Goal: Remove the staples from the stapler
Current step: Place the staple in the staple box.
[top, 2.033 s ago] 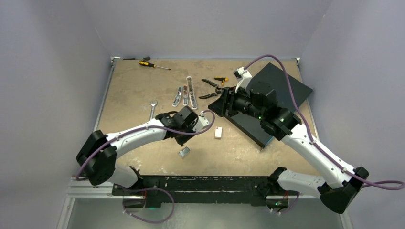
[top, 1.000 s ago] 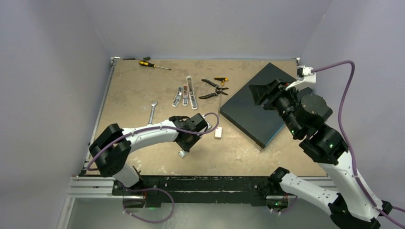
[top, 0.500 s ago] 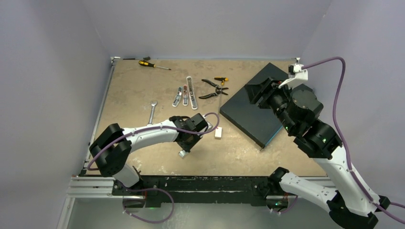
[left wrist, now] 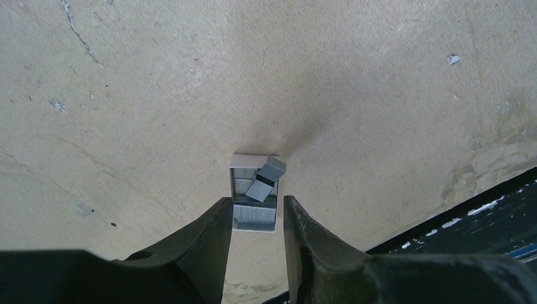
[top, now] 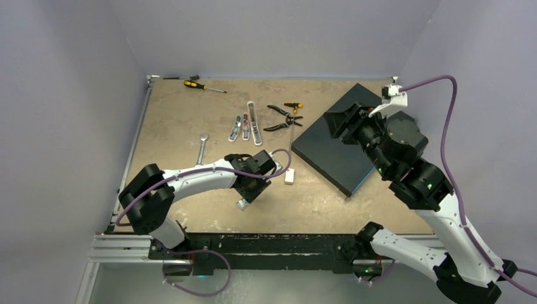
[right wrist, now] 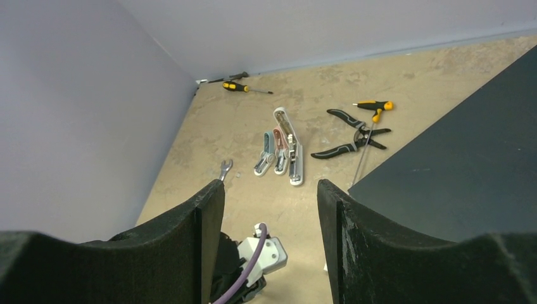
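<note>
**Here, the staples are seen between parted left jaws**

The staples (left wrist: 261, 187) are found near the front edge of the tabletop (left wrist: 126, 95), gathered in a small open white tray (left wrist: 247, 159). One short ribbed strip is tilted across the others. The left gripper (left wrist: 255, 201) is lowered over this tray, with a finger just beside each long side. A thin gap is seen on both sides, so the jaws are released and nothing is grasped.

The right gripper (right wrist: 271, 185) is held high above the black board (top: 342, 149) at the right of the table. Its jaws are spread wide and nothing is held between them.

The white stapler (right wrist: 292, 152) is laid open farther back, well apart from the staples, with two shorter pieces alongside it. A small white box (top: 289, 176) is seen just right of the left wrist. Pliers (top: 282, 118) are placed between the stapler and the board, a wrench (top: 202, 144) lies to the left, and a yellow-handled screwdriver (top: 202, 85) is found by the far edge.
</note>
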You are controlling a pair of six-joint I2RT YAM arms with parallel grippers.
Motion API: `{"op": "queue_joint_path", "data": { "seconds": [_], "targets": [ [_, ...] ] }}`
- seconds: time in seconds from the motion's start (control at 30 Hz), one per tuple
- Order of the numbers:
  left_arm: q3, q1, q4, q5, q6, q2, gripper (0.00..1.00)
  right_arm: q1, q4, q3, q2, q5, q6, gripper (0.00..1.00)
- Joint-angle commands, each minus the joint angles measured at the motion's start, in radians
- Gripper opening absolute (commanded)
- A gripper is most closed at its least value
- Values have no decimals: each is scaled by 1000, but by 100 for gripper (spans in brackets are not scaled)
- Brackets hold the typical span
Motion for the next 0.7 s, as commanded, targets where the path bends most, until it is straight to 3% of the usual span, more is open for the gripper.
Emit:
{"op": "queue_joint_path", "data": {
  "seconds": [0.0,0.33,0.47,0.57,0.67],
  "targets": [
    [49,-4,-7,-5,-10,-34,34,-2,11,-1,0,13,-6,58],
    [200,-1,21,-100,-71,-294,43,-2,-29,-24,14,55,64,58],
    [167,13,67,-284,-157,-421,54,-3,-38,-77,24,48,122,58],
    [124,100,92,-392,-238,-512,63,-2,-37,-130,59,6,142,58],
    [52,292,142,-348,-273,-618,67,-1,-14,-180,130,-45,145,58]
  ]
}}
